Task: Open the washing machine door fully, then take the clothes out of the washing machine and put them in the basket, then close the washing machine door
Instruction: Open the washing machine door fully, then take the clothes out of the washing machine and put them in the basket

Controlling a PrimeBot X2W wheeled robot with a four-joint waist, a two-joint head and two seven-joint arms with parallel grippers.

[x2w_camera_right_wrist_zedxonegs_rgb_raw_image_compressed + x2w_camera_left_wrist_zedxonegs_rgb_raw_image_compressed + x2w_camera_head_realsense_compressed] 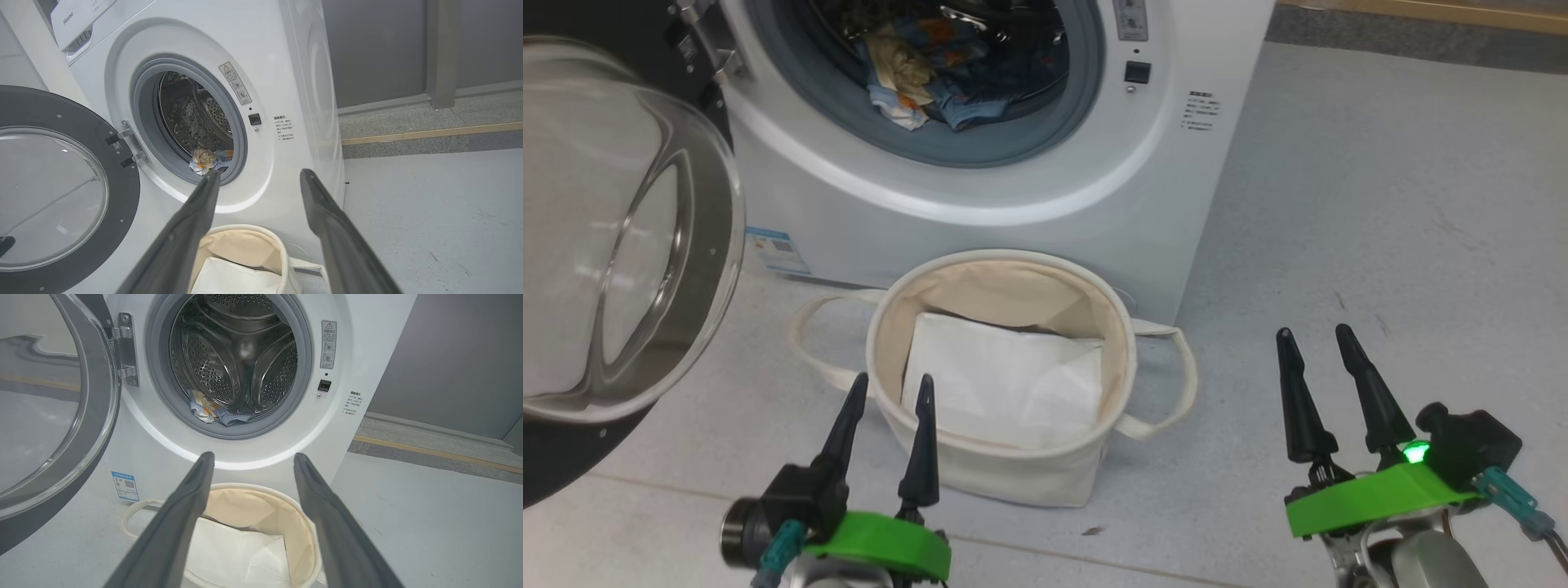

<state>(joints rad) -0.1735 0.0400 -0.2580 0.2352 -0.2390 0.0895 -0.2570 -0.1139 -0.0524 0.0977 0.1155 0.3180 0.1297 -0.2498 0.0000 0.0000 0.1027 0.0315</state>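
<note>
Head view shows the washing machine (1094, 204) at the top of the frame. The washing machine door (572, 457) is swung wide out at the left side, with its clear glass bulging toward the camera, so the first job, opening the door, looks done. The clothes (956, 82), blue with little orange pictures and a pale yellow bit, lie in a heap at the bottom of the drum, at the top middle of the frame. None of them are out yet. The basket (1013, 474) sits on the floor in the middle of the frame, right in front of the washing machine and below the drum mouth. Inside it lies a plain white sheet (1005, 384), but none of the blue clothes. The left gripper (893, 380) is at the lower left, just at the near edge of the basket, and its two dark fingers are spread apart with nothing between them. The right gripper (1313, 331) is at the lower right, over bare floor and well apart from the basket. Its fingers are spread too and hold nothing. I think most of the job is left: reach into the drum, grab the clothes, drop them in the basket, and then push the door shut
</note>
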